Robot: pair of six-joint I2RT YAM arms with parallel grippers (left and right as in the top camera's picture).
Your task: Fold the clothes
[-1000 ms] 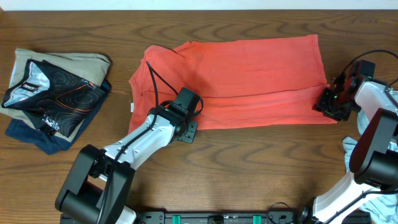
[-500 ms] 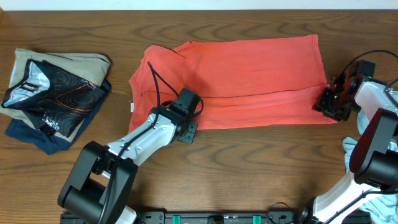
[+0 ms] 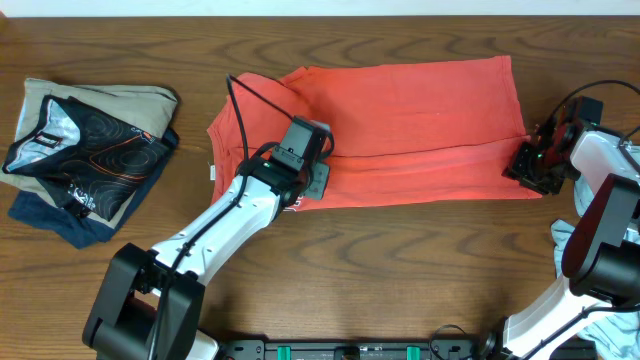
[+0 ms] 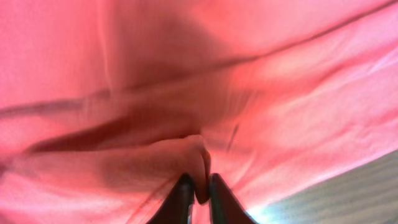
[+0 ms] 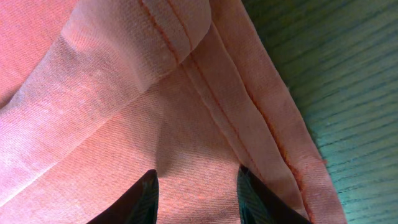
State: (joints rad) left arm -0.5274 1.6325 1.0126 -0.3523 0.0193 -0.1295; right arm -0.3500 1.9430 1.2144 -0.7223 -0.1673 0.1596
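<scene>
T-shirt (image 3: 420, 110), coral-red, lying flat across the middle of a dark wood-grain table (image 3: 420, 270). Its long axis runs left to right as I see it from overhead. The straight hem points right and the bunched sleeve end points left, where a small white tag (image 3: 212, 172) shows at the edge. A long crease runs along the near side, where a strip looks doubled over. The cloth is soft, matte knit, and the right wrist camera shows a double-stitched hem.

My left gripper (image 3: 318, 182) is raised above the near left part of the shirt, and its fingers are nearly together, pinching a small ridge of red fabric. My right gripper (image 3: 527, 165) is at the near right hem corner with its fingers spread apart over the cloth. I cannot tell whether they touch it.

A folded stack (image 3: 90, 150) of tan, black-patterned and navy garments rests well apart at the far left. A pale grey-blue cloth (image 3: 562, 235) peeks out at the right, mostly hidden behind my right arm. A bit of white print on the shirt shows beside my left gripper.
</scene>
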